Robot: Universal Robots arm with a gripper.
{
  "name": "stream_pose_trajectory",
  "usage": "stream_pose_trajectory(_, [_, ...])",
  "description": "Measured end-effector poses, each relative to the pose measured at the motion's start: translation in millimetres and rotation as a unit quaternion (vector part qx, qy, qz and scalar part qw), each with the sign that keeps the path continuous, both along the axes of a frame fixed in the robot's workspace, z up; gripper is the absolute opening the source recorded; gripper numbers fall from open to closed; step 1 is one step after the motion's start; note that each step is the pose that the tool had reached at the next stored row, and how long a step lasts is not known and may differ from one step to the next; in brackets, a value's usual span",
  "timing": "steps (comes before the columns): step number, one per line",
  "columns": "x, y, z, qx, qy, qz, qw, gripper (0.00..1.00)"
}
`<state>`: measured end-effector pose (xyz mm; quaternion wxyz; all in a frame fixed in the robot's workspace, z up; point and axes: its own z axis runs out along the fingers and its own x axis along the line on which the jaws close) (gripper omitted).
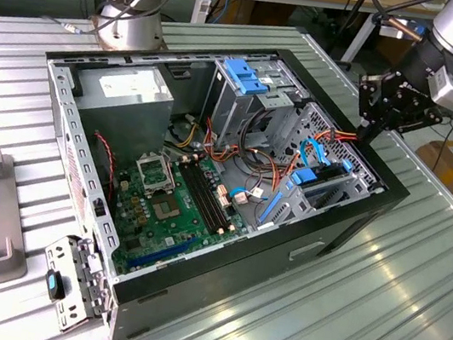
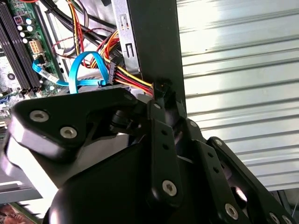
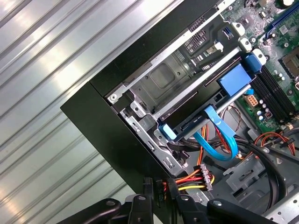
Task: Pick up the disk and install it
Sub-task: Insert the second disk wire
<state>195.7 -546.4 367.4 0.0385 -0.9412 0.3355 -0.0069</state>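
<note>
My pincer [image 1: 372,124] hangs at the rim of the open computer case [image 1: 319,236], on the exterior view's right, over the corner where the drive bay sits; it is partly open. Just beside its tip, in the first wrist view, a bundle of red, yellow and black power wires [image 3: 189,179] runs to a black plug against the case wall. Next to that, a blue data cable [image 3: 219,135] loops up to a flat dark unit held between blue rails [image 3: 236,79] in the bay. This appears to be the disk [image 3: 187,125], standing on its edge; its label is hidden, so identification is not certain. Further in lies the green motherboard [image 1: 169,204]. Beyond it stand the metal cage with a blue handle [image 1: 246,74] and the grey power-supply box [image 1: 127,90]. The case rests on a ribbed metal worktop [image 1: 373,331].
</note>
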Motion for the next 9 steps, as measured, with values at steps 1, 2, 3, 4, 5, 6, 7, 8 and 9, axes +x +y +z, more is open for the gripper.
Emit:
stream_pose_trajectory(1, [0.0,0.0,0.1,0.0,0.0,0.0,1.0,0.22])
stream_pose_trajectory(2, [0.0,0.0,0.1,0.0,0.0,0.0,1.0,0.22])
stream_pose_trajectory(3, [0.0,0.0,0.1,0.0,0.0,0.0,1.0,0.16])
stream_pose_trajectory(4, [0.0,0.0,0.1,0.0,0.0,0.0,1.0,0.16])
stream_pose_trajectory(5, [0.0,0.0,0.1,0.0,0.0,0.0,1.0,0.16])
stream_pose_trajectory(6, [0.0,0.0,0.2,0.0,0.0,0.0,1.0,0.16])
stream_pose_trajectory(7, [0.0,0.0,0.2,0.0,0.0,0.0,1.0,0.16])
stream_pose_trajectory(8, [0.0,0.0,0.3,0.0,0.0,0.0,1.0,0.16])
stream_pose_trajectory(9, [0.0,0.0,0.3,0.0,0.0,0.0,1.0,0.16])
